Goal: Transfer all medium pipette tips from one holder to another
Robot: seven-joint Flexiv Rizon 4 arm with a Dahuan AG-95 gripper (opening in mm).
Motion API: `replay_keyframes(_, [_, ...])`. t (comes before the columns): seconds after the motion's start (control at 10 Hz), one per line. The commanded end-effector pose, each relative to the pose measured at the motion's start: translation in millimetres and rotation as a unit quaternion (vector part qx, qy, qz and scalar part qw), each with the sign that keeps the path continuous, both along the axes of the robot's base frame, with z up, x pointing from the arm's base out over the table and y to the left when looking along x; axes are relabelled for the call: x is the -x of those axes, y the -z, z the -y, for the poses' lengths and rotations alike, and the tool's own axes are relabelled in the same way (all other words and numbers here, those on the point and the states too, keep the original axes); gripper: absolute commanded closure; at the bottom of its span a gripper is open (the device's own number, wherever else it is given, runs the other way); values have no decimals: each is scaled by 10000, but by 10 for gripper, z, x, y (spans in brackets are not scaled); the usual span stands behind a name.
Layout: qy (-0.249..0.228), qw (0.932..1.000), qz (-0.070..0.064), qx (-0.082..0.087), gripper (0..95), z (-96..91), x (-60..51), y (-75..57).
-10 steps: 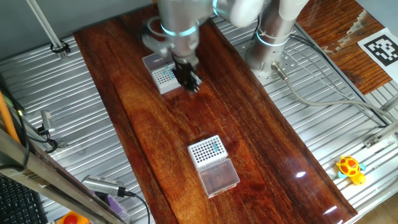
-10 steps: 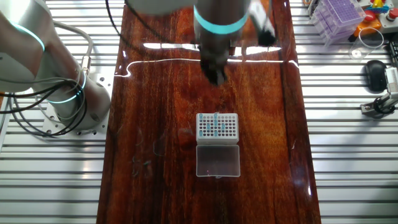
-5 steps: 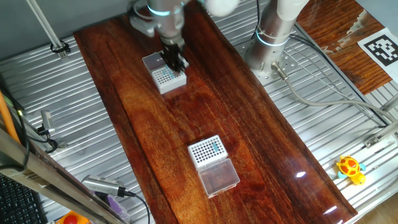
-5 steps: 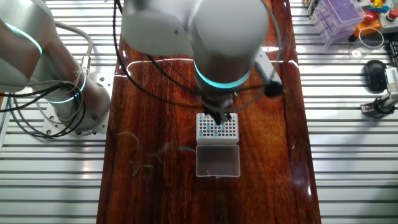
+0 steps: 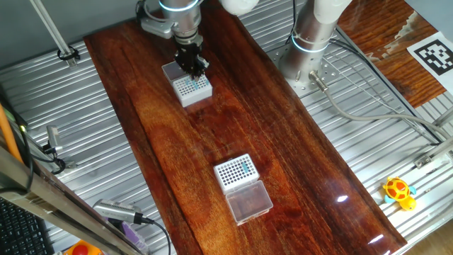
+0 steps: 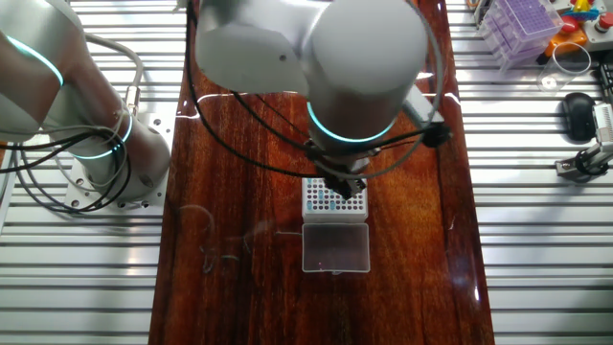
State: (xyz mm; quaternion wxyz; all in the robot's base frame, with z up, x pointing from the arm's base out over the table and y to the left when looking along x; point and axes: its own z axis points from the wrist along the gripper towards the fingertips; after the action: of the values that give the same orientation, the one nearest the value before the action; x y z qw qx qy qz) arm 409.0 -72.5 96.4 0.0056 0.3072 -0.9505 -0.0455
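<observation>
Two white tip racks stand on the wooden board. The far rack [image 5: 192, 88] has its clear lid [image 5: 173, 70] folded out behind it. My gripper [image 5: 191, 68] hangs right over this rack's back edge, fingers pointing down and close together. In the other fixed view the same rack [image 6: 335, 199] shows several teal medium pipette tips [image 6: 330, 203], and my gripper [image 6: 343, 188] covers its far rows. The near rack [image 5: 236, 172] holds a few teal tips [image 5: 246, 166] in one corner. Nothing shows between the fingers at this size.
The near rack's clear lid [image 5: 249, 200] lies open toward the board's front. The arm's base [image 5: 311, 49] stands on the ribbed metal table right of the board. A purple tip box [image 6: 522, 21] and a yellow toy [image 5: 398, 191] lie off the board.
My gripper has travelled from beside the far rack to directly over it and has stayed at about the same height. Neither rack has moved.
</observation>
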Motion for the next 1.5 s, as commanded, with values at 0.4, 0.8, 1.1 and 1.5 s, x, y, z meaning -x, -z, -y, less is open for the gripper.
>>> replay_keyframes(0.4, [24,10000,41,-8,760,-137,-128,62])
replay_keyframes(0.8, [-169,9998,40,46,760,-148,-117,80])
replay_keyframes(1.1, [-241,9997,46,58,760,-143,-58,115])
replay_keyframes(1.5, [-266,9996,68,68,760,-158,8,172])
